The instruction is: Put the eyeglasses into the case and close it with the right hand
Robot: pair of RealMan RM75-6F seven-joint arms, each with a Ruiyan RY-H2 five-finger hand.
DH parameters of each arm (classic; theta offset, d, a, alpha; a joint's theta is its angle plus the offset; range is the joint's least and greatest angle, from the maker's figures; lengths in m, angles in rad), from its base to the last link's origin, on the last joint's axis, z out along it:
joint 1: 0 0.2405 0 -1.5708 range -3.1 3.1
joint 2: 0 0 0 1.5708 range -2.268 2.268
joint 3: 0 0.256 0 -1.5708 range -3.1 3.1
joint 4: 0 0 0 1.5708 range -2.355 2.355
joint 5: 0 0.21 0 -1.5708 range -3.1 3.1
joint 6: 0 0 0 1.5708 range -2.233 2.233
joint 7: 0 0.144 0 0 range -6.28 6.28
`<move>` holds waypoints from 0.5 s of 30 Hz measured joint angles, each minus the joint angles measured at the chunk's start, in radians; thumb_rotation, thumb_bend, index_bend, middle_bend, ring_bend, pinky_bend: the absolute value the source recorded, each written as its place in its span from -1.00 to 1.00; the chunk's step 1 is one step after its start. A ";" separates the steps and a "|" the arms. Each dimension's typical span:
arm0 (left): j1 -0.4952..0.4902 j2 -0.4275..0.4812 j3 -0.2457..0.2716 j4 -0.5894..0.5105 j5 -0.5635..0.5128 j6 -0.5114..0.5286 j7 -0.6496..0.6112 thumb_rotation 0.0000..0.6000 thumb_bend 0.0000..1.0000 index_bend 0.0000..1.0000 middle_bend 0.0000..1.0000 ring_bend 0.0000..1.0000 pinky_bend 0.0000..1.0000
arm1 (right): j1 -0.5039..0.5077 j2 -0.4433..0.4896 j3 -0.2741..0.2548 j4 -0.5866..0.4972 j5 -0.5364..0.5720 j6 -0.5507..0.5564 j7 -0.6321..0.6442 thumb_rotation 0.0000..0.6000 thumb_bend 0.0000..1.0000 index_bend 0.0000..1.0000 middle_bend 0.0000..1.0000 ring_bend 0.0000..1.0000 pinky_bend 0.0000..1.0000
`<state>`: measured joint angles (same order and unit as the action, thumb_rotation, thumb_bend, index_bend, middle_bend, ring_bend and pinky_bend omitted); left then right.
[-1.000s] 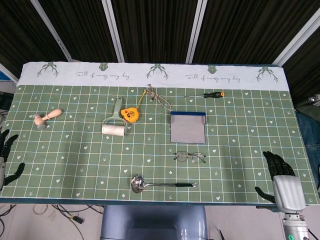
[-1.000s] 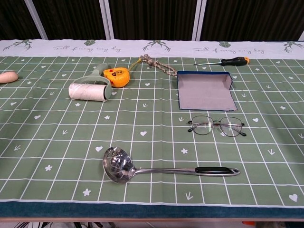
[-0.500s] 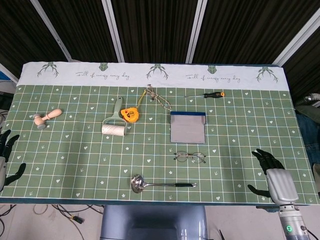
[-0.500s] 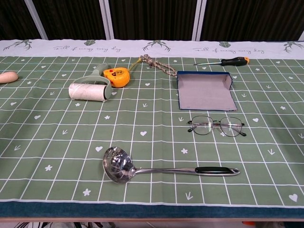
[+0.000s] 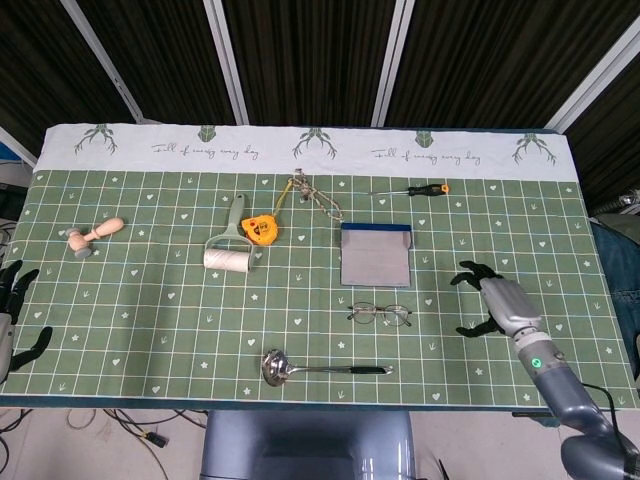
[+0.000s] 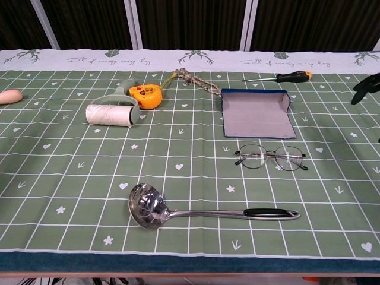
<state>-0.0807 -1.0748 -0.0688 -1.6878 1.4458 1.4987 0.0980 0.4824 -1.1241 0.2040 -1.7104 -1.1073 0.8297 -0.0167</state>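
Thin-framed eyeglasses [image 5: 380, 314] [image 6: 271, 158] lie folded on the green cloth, just in front of the case. The grey case [image 5: 375, 254] [image 6: 257, 114] with a blue rim lies open and flat. My right hand [image 5: 492, 297] hovers to the right of the glasses, fingers spread, holding nothing; in the chest view only its dark fingertips [image 6: 366, 89] show at the right edge. My left hand [image 5: 12, 315] hovers at the table's left edge, fingers apart and holding nothing.
A steel ladle [image 5: 322, 368] lies in front of the glasses. A lint roller [image 5: 228, 254], orange tape measure [image 5: 260, 229], rope [image 5: 312, 196], screwdriver [image 5: 412, 189] and wooden stamp [image 5: 94, 236] sit further back and left.
My right hand has come down from above the table's front right corner and moved left and forward toward the glasses. Everything else is unmoved.
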 measured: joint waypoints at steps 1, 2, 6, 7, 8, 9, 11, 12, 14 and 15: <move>0.000 0.001 0.000 0.000 -0.001 -0.002 0.001 1.00 -0.37 -0.83 -1.00 -1.00 -1.00 | 0.017 -0.017 0.003 0.009 0.025 -0.010 -0.018 1.00 -0.45 -0.30 -0.75 -0.78 -0.55; -0.001 0.002 0.001 -0.001 -0.002 -0.004 0.001 1.00 -0.37 -0.83 -1.00 -1.00 -1.00 | 0.033 -0.035 0.005 0.018 0.050 -0.017 -0.037 1.00 -0.43 -0.29 -0.75 -0.78 -0.55; -0.001 0.004 0.000 -0.003 -0.007 -0.007 -0.009 1.00 -0.37 -0.83 -1.00 -1.00 -1.00 | 0.084 -0.119 0.008 0.059 0.155 -0.026 -0.138 1.00 -0.41 -0.24 -0.75 -0.78 -0.54; -0.001 0.005 -0.001 -0.004 -0.009 -0.008 -0.010 1.00 -0.37 -0.83 -1.00 -1.00 -1.00 | 0.094 -0.136 0.007 0.066 0.176 -0.023 -0.161 1.00 -0.41 -0.23 -0.75 -0.78 -0.54; -0.002 0.006 -0.001 -0.005 -0.010 -0.011 -0.011 1.00 -0.37 -0.83 -1.00 -1.00 -1.00 | 0.102 -0.151 0.005 0.072 0.199 -0.019 -0.181 1.00 -0.41 -0.21 -0.75 -0.78 -0.55; -0.002 0.007 -0.001 -0.005 -0.011 -0.012 -0.012 1.00 -0.37 -0.83 -1.00 -1.00 -1.00 | 0.113 -0.170 0.004 0.078 0.231 -0.011 -0.205 1.00 -0.41 -0.20 -0.75 -0.78 -0.55; -0.002 0.009 -0.001 -0.007 -0.012 -0.014 -0.015 1.00 -0.37 -0.83 -1.00 -1.00 -1.00 | 0.127 -0.199 0.002 0.085 0.282 0.008 -0.243 1.00 -0.41 -0.19 -0.75 -0.78 -0.55; -0.002 0.009 -0.001 -0.007 -0.012 -0.014 -0.016 1.00 -0.37 -0.83 -1.00 -1.00 -1.00 | 0.136 -0.218 0.000 0.087 0.317 0.024 -0.268 1.00 -0.41 -0.19 -0.75 -0.78 -0.55; -0.002 0.010 0.000 -0.008 -0.011 -0.013 -0.021 1.00 -0.37 -0.83 -1.00 -1.00 -1.00 | 0.150 -0.246 -0.001 0.087 0.367 0.053 -0.305 1.00 -0.41 -0.17 -0.75 -0.78 -0.55; -0.001 0.011 0.000 -0.008 -0.010 -0.013 -0.022 1.00 -0.37 -0.83 -1.00 -1.00 -1.00 | 0.160 -0.264 -0.001 0.085 0.397 0.074 -0.329 1.00 -0.41 -0.16 -0.75 -0.78 -0.55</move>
<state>-0.0822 -1.0642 -0.0686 -1.6959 1.4358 1.4857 0.0756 0.6424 -1.3883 0.2025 -1.6254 -0.7104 0.9033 -0.3459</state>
